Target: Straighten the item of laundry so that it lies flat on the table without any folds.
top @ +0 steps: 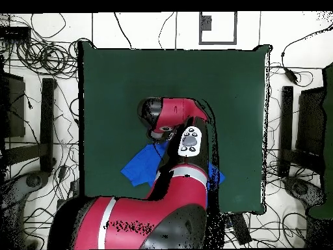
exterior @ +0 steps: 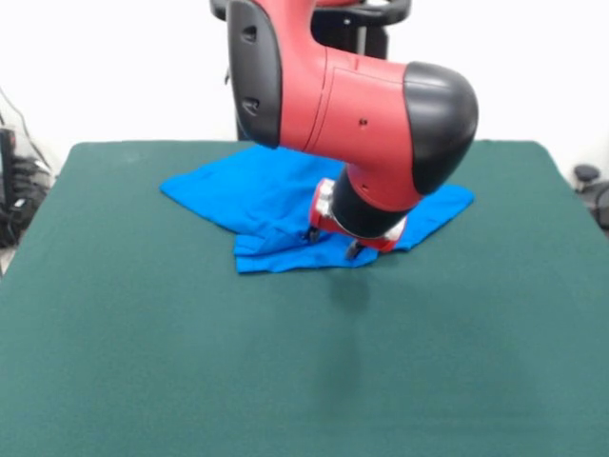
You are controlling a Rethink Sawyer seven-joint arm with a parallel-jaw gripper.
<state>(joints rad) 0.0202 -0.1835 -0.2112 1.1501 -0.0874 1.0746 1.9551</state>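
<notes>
The arm is bent low over the T-shirt (exterior: 257, 205) on the table (exterior: 143, 362). The gripper (exterior: 331, 244) is pressed to the cloth's near edge. Its grip is open.

One blue T-shirt (exterior: 276, 205), one green table (exterior: 285, 362), one arm (exterior: 362, 105)

Tangled cables (top: 45, 55) spread over the pale floor (top: 156, 29) in the overhead view, thickest along one side of the picture, with more of them trailing past the opposite side. Dark stands or frames (top: 47, 124) rise on that thick side, another dark frame (top: 286, 124) stands on the other, and a grey-outlined square (top: 217, 28) is marked on the floor at the picture's top. In the front view a plain white wall (exterior: 114, 67) fills the background, dark equipment with cables (exterior: 14, 186) sits at the left edge, and a small dark object (exterior: 586, 175) lies at the right edge.
</notes>
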